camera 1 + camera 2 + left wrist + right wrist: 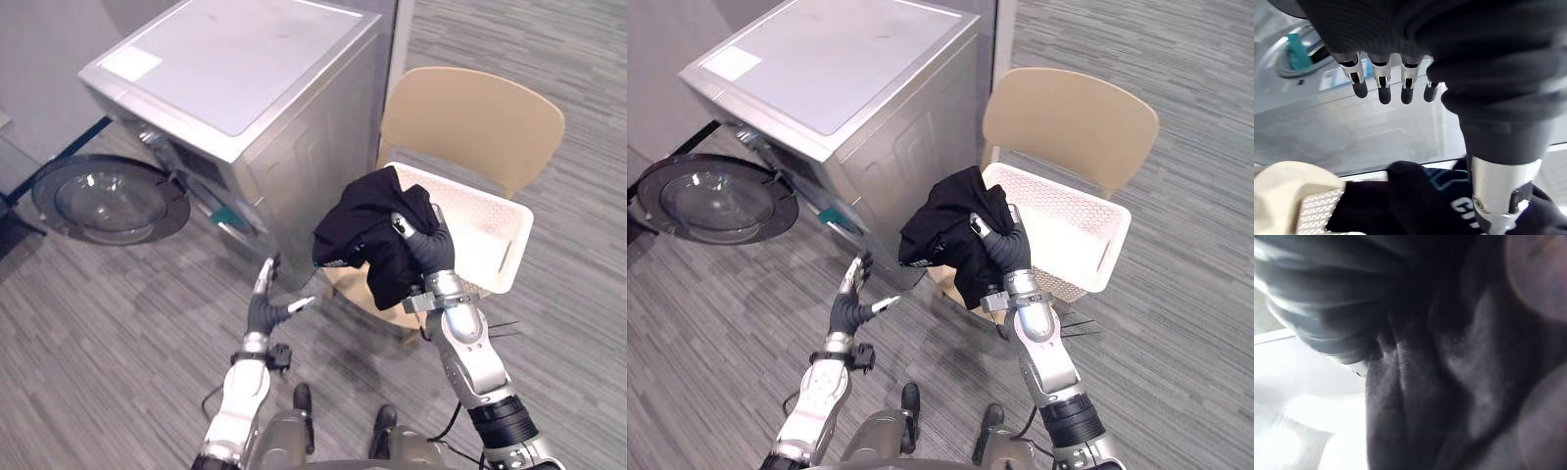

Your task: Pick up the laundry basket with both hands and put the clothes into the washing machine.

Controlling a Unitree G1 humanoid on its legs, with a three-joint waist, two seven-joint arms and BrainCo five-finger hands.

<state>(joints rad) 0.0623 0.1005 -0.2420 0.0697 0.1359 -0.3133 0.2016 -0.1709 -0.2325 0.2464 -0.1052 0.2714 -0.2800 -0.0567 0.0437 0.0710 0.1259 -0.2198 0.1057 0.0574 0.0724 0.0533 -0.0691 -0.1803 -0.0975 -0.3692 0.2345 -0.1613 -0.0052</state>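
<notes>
The left hand (pixel 265 311) hangs lowest and nearest, its fingers (pixel 1383 88) straight and released with the thumb out to the side, grasping nothing. Ahead of those fingertips stands the grey side panel of the washing machine (pixel 235 78); the clothing is up and to the right of them, apart from them

The right hand (pixel 431 250) is raised higher, clenched on a black garment (pixel 362 230). The cloth bunches in a thick wad over its fingers and spills to their left and below them, with one silver finger lying across the top of the folds. In the right wrist view dark folds press close against the hand. A bit of teal print shows on the fabric in the left wrist view

Just behind the right fingers, and a little to their right, sits the white mesh laundry basket (pixel 482 227) on a beige chair (pixel 470 113). The garment overlaps the basket's near left corner; whether it touches the rim I cannot tell

Farthest off, beyond the left fingertips and well left of the held garment, the washer's round door (pixel 108 201) stands swung open
</notes>
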